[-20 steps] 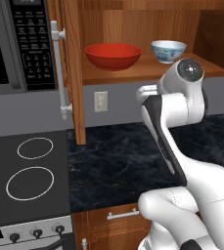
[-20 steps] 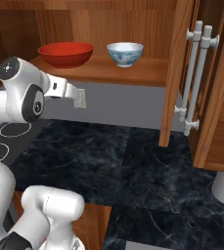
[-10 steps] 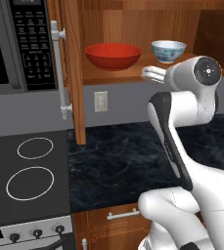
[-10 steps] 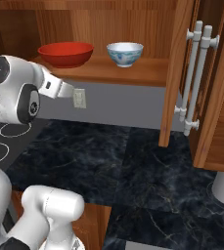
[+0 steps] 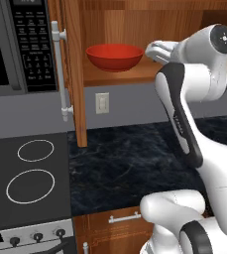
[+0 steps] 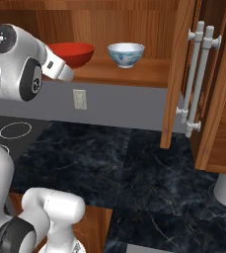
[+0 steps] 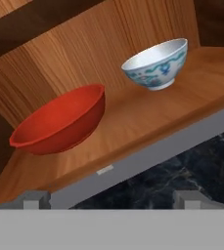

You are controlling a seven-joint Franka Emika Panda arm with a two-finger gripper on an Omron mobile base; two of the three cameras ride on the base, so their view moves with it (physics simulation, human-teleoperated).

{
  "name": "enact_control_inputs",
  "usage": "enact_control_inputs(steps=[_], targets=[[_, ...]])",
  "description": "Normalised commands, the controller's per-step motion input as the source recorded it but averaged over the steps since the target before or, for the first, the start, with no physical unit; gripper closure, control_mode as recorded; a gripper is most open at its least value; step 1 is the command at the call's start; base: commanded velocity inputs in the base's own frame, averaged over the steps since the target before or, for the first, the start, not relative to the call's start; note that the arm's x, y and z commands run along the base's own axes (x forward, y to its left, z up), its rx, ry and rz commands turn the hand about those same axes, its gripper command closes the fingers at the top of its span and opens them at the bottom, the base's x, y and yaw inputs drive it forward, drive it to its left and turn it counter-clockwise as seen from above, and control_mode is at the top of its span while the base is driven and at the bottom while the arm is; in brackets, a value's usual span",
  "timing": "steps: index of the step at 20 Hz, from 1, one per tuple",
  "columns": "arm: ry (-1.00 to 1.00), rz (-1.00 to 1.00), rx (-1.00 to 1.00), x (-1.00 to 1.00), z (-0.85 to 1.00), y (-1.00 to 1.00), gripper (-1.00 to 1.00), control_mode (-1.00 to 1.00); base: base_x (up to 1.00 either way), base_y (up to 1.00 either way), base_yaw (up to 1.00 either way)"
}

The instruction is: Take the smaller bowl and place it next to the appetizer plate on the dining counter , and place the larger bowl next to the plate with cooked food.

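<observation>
On the wooden shelf (image 7: 133, 124) of an open wall cabinet stand both bowls. The larger bowl (image 7: 59, 122) is wide, glossy and red, and it stands to the left of the smaller bowl (image 7: 157, 66), which is white with blue patterns. My gripper (image 7: 111, 199) hovers just in front of the shelf edge, open, with nothing between its fingertips (image 7: 35, 199). In the right base view my hand (image 6: 60, 69) partly covers the red bowl (image 6: 77, 52), while the smaller bowl (image 6: 126, 53) stands free. The red bowl (image 5: 115, 57) also appears in the left base view. The dining counter and both plates are out of view.
The open cabinet door (image 6: 198, 79) with its long metal handles hangs to the right of the shelf. Below lies a dark marble worktop (image 5: 120, 163), with a stove (image 5: 26, 178) and a microwave (image 5: 11, 44) to the left. A wall outlet (image 5: 102, 103) sits under the shelf.
My hand has risen from below the shelf to shelf height, and the arm's upper joint has swung right. In the left base view the arm now hides the smaller bowl. The jaws stayed open.
</observation>
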Motion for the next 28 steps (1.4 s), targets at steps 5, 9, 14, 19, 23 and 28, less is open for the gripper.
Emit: enact_control_inputs(steps=[5,9,14,19,23,28], targets=[[0.00,0.00,0.00,0.46,-0.01,0.00,-1.00,-1.00,0.00,0.00,0.00],[0.02,0.00,0.00,0.59,-0.08,0.08,-1.00,-1.00,0.00,0.00,0.00],[0.05,0.00,0.00,0.62,-0.09,0.19,-1.00,-1.00,0.00,0.00,0.00],[0.11,0.00,0.00,0.64,-0.05,0.09,-1.00,-1.00,0.00,0.00,0.00],[0.01,0.00,0.00,0.58,0.00,0.03,-1.00,-1.00,0.00,0.00,0.00],[0.00,0.00,0.00,0.57,-0.02,0.05,-1.00,-1.00,0.00,0.00,0.00]])
